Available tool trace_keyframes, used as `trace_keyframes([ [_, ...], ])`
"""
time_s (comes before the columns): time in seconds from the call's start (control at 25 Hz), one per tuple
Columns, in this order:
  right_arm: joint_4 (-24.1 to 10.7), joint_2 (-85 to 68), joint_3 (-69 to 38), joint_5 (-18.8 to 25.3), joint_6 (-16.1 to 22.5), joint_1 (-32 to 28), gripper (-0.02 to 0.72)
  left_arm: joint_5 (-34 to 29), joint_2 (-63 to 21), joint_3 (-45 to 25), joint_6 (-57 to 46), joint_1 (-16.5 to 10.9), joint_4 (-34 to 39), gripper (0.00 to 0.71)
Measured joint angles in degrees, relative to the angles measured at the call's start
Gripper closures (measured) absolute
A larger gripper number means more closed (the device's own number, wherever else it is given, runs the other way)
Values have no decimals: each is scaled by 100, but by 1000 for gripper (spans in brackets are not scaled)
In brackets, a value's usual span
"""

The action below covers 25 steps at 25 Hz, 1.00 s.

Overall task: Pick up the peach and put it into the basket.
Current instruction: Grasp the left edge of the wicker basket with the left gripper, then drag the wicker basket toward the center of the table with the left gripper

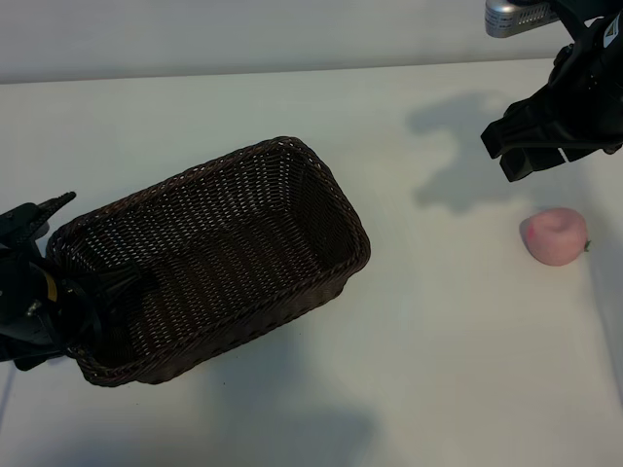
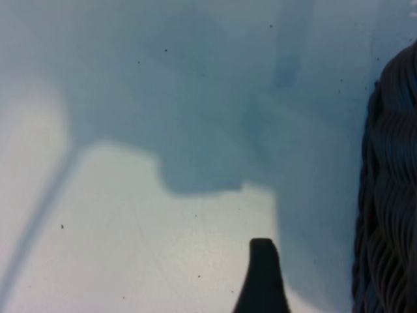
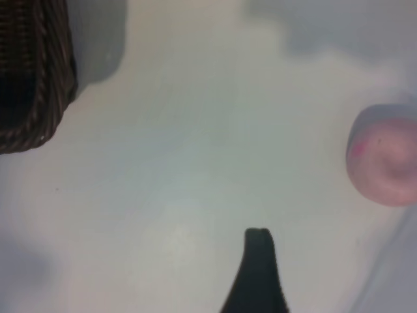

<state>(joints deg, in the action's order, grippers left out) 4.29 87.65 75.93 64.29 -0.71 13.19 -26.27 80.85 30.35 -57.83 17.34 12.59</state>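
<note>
While left gripper [image 1: 39,282] sits half-hidden behind basket [image 1: 209,258], peach [image 1: 555,235] exposed

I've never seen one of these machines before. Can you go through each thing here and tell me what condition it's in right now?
peach: lying on the table, not held, outside the basket.
basket: upright on the table, nothing inside.
right gripper: open, holding nothing, above the table just beyond the peach.
left gripper: open, holding nothing, low at the basket's near end.
table: white, bearing the basket and peach.
</note>
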Motion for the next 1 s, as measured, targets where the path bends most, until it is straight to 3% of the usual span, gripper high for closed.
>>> trace_keyframes([
  [0.24,0,0,0,0,0,0,145,30,0,0,5,-2,0,282],
  [0.48,0,0,0,0,0,0,145,135,0,-4,32,-2,0,472],
  [1.0,0,0,0,0,-2,0,145,697,0,-4,299,-2,-363,526],
])
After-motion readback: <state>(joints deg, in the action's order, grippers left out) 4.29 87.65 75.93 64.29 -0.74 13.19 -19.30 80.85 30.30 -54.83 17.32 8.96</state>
